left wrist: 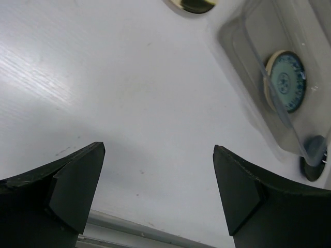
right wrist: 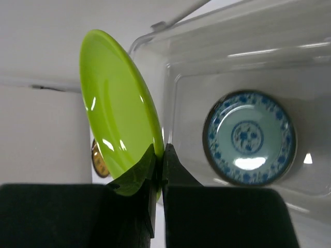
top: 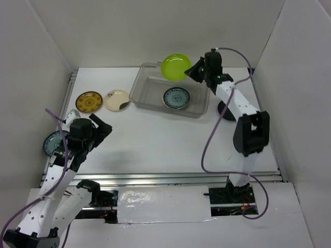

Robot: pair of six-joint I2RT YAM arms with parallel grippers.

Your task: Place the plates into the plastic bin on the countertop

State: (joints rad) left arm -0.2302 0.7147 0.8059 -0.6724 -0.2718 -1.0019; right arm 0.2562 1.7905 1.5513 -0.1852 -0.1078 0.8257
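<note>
Right claw (top: 192, 70) is clamped shut on the rim of the lime green round plate (top: 176, 66). In the wrist cam the fingertips (right wrist: 153, 161) are pinched tight w/ the plate edge between them. Plate's tipped up nearly on edge and held in the air over the far rim of the clear greyish rectangular plastic bin (top: 138, 90), not touching the bin floor afaict.

Bin sits on the flat white countertop (top: 155, 139), close to the far edge, a bit right of center. One blue patterned round plate (top: 176, 97) already lies flat on the bin's bottom, towards its right half.

Left claw (top: 102, 126) is wide open w/ nothing between the fingers, just bare white top in its wrist cam. It hovers near the left edge, approx halfway between front and far edges.

Other plates out on the top:
- mustard-yellow patterned round plate (top: 89, 101) and cream round plate w/ a dark brown mark (top: 117, 99), side by side towards the far-left corner; the cream one is just beside the bin's left end, small gap
- another bluish patterned plate (top: 51, 142) right at the left edge, partly hidden under the left arm
</note>
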